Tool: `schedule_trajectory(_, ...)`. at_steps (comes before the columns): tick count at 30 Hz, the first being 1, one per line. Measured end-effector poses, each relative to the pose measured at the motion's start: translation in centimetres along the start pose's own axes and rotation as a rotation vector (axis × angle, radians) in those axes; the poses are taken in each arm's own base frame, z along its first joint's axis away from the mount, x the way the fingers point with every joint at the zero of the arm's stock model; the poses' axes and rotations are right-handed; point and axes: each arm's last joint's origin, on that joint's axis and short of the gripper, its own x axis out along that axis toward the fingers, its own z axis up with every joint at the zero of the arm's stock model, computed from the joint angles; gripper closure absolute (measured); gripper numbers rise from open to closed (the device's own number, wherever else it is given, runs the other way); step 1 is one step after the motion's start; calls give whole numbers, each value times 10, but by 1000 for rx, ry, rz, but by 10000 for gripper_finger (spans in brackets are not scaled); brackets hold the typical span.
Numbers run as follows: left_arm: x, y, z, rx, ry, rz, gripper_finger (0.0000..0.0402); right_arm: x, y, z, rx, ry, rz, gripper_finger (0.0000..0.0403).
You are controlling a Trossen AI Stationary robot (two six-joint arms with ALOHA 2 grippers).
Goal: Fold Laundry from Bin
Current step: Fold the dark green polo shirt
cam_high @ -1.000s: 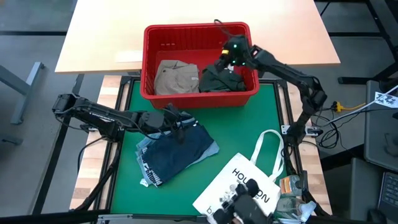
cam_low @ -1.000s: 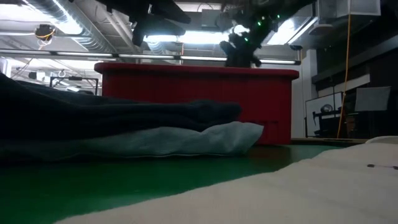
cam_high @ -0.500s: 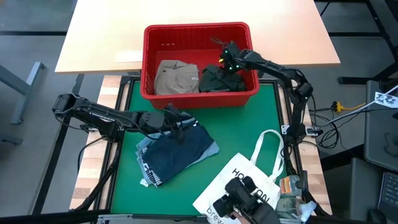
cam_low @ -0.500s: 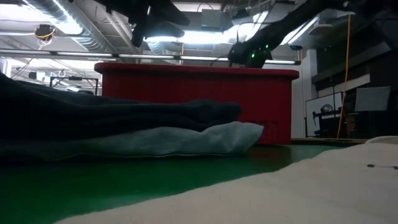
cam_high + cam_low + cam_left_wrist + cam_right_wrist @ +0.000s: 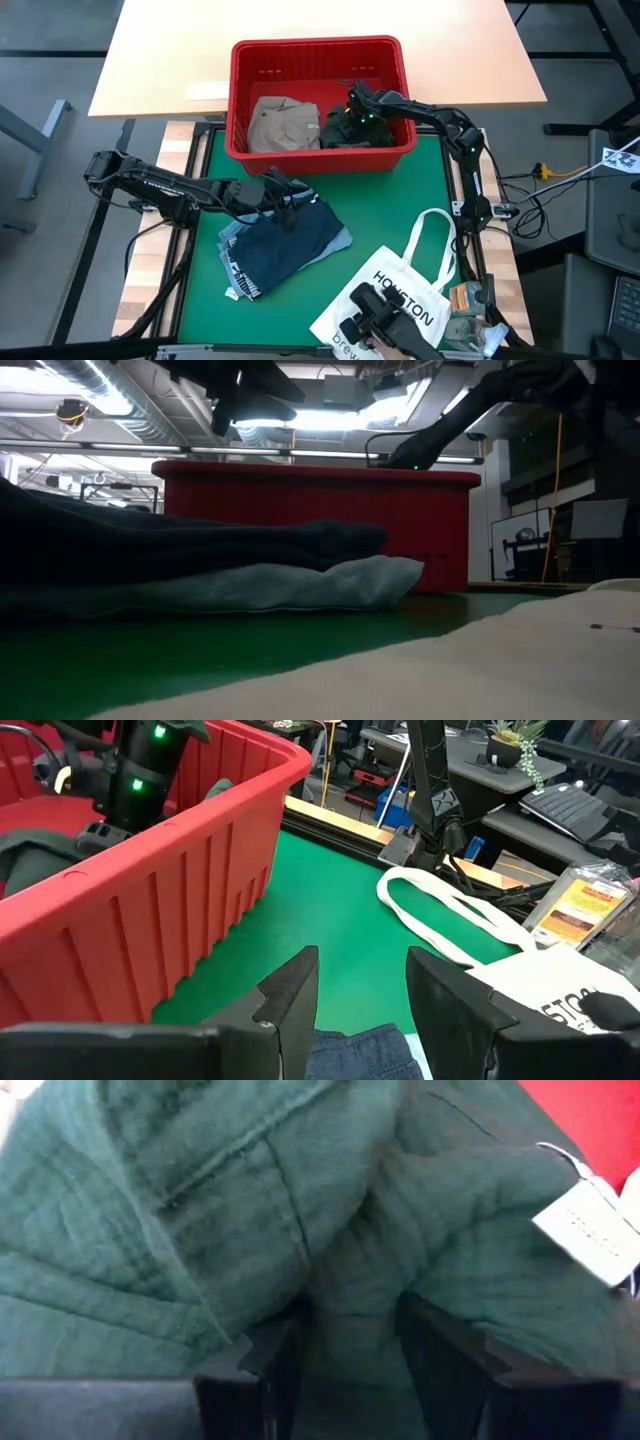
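High view: right tool (image 5: 348, 112) down in bin (image 5: 240, 90), prongs apart astride dark green garment (image 5: 200, 1230).

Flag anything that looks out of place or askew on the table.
The white tote bag hangs askew over the green mat's near edge. It isn't a garment, yet lies beside the folded navy and denim pile.

bin (image 5: 245, 60) red | garments: dk green (image 5: 250, 1200), khaki (image 5: 283, 125), navy (image 5: 290, 240) | mat (image 5: 390, 215) green
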Motion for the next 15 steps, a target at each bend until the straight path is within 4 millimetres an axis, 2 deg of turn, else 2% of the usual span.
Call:
schedule_trajectory(3, 0, 0, 0, 0, 0, 0, 255, 8, 0, -2, 0, 20, -3, 237)
schedule_trajectory(10, 0, 0, 0, 0, 0, 1, 255, 10, 0, -3, -24, 24, -3, 240)
schedule_trajectory(15, 0, 1, 0, 0, -9, 23, 255, 10, 0, -3, -24, 21, -2, 289)
